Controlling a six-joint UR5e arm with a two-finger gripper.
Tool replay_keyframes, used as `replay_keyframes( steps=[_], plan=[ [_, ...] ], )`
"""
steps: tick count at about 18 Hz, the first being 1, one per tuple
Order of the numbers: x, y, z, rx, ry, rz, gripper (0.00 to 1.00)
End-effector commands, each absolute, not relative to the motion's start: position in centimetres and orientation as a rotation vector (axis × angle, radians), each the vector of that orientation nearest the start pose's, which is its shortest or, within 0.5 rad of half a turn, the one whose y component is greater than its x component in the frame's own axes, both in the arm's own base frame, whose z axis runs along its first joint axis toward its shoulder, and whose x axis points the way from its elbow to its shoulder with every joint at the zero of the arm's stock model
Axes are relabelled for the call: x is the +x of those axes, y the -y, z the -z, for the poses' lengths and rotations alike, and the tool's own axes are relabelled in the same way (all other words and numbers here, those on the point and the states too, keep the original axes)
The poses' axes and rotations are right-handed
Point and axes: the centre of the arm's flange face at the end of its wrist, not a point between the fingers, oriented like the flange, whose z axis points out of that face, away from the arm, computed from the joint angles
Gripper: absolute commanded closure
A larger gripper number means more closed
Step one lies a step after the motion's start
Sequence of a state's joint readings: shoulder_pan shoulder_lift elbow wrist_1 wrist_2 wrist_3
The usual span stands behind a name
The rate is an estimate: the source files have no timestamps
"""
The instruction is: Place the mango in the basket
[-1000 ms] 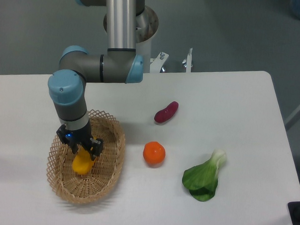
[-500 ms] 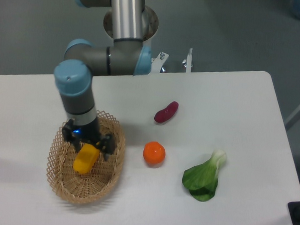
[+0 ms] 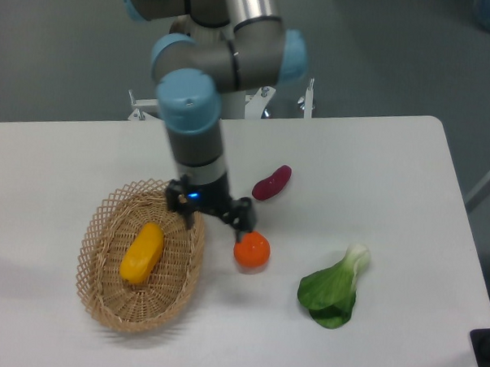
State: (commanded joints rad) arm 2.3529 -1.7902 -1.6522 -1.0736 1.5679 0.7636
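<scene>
Mango (image 3: 142, 253) is lying in basket (image 3: 105, 308); orange (image 3: 252, 250) is sitting right of it, tool (image 3: 215, 219) hovering between.

The mango (image 3: 141, 253) is a smooth yellow-orange, deeper orange toward its lower end. It lies in the basket (image 3: 101, 306), which is tan wicker, tightly woven in the bowl and with an open diamond lattice along the rim. The counter (image 3: 392, 165) is plain white. Right of the basket, the round fruit (image 3: 251, 250) is bright orange, the oblong vegetable (image 3: 272, 183) purple-red, and the leafy green (image 3: 333, 288) dark green fading to a pale whitish stem. The arm (image 3: 197, 124) is grey with light-blue caps; its tool (image 3: 212, 214) is black with a small blue light.
</scene>
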Motion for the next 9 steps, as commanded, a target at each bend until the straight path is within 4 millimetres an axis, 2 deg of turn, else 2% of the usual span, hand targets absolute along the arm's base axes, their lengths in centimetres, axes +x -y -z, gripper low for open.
replay_keyframes(
  steps=[5,9],
  plan=[
    [-34.9,-50.0,-40.8,-2.858,0.032,-0.046,0.00],
    [-35.0,-50.0,-41.4,-2.856,0.034,-0.021,0.00]
  ],
)
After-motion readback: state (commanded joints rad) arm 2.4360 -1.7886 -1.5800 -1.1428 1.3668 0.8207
